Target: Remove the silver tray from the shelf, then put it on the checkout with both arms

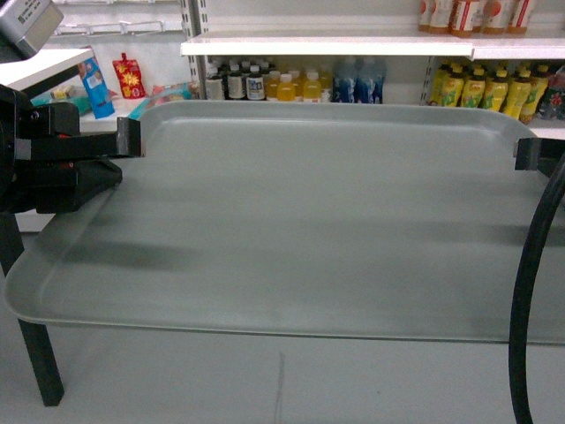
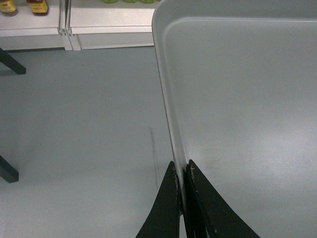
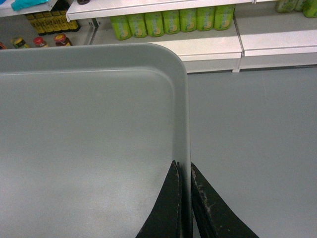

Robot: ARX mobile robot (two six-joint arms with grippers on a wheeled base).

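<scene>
The silver tray [image 1: 300, 230] hangs level in the air over the grey floor [image 2: 84, 129], in front of the stocked shelf [image 1: 327, 44] — held by both short edges. The left gripper [image 2: 182, 171] is clamped onto the tray's left rim, and the right gripper [image 3: 184, 168] pinches the right rim. Behind the tray stand rows of bottles [image 1: 291, 84] — yellow, blue and dark.

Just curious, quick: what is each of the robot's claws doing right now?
Left gripper: shut on the silver tray, pinching its left rim.
Right gripper: shut on the silver tray's right rim.
</scene>
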